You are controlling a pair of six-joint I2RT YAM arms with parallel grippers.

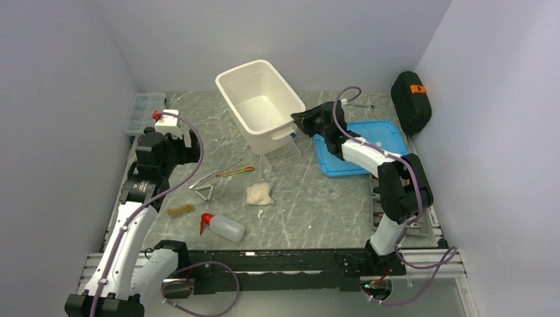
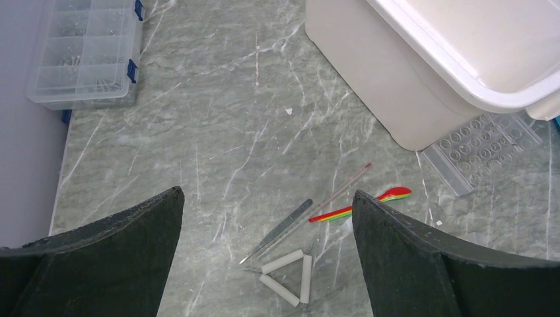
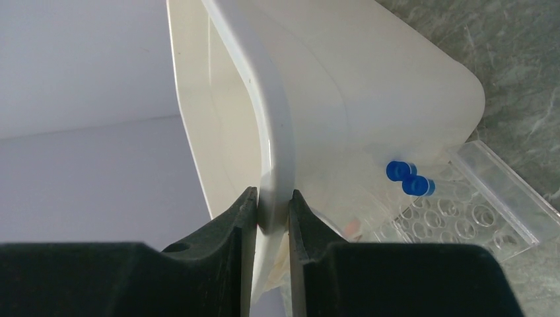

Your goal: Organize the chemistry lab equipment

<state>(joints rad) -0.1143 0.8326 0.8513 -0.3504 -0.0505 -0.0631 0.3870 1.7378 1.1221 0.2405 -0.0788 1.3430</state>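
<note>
right pincer (image 3: pixel 272 199) clamped on white tub (image 3: pixel 370 79) rim, blue-capped vials (image 3: pixel 409 178) just beside

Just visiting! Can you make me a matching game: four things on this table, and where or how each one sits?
1 squeeze bottle
2 white tub
3 blue lid
4 black case

A in the far right corner
B rim pinched by the right end effector
C lying on its side, near the front
D flat beneath the right arm

Pairs: 1-C, 2-B, 3-D, 4-A

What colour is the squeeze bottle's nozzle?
The nozzle is red, best seen in the top external view.
</note>
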